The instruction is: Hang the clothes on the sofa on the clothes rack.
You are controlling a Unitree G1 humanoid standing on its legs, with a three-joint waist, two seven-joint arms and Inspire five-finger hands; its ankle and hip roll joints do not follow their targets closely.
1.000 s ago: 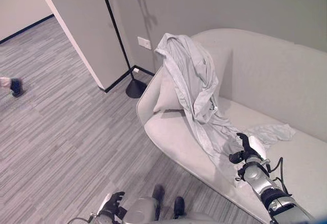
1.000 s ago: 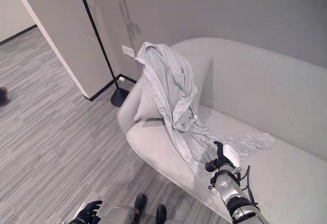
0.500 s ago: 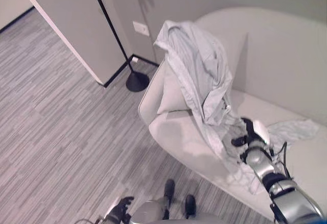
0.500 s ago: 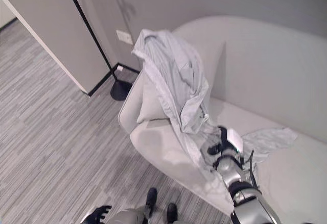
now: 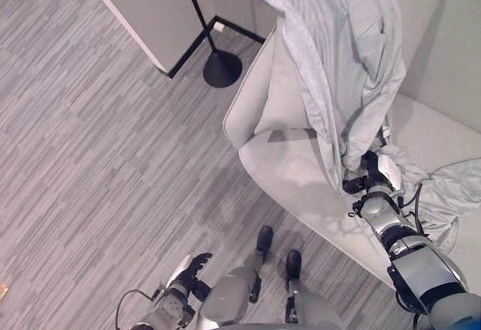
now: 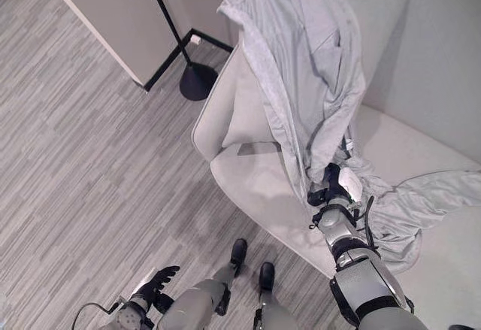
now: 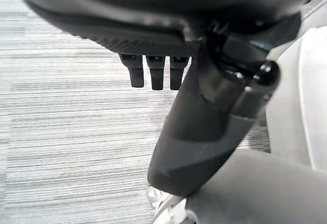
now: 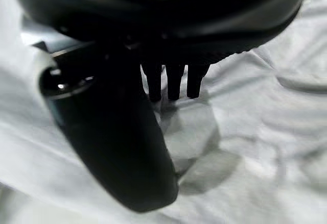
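nothing is hung yet: the pale grey shirt point(image 5: 342, 52) drapes the sofa point(image 5: 278, 165) at upper right, the coat stand point(image 5: 214, 59) bare at top centre, right hand point(image 5: 370, 178) on the shirt's low folds with straight, unclamped fingers, left hand point(image 5: 188, 273) relaxed at the bottom edge.

The right hand point(image 5: 370, 174) has been carried up the sofa point(image 5: 279, 166) seat along the shirt point(image 5: 342, 59), from the spread cloth near the front edge to the hanging fold's lower end, where its fingers point(image 8: 172, 83) are laid straight against the cloth.

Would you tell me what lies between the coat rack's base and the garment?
The sofa's pale armrest, in both eye views, separates base from garment.
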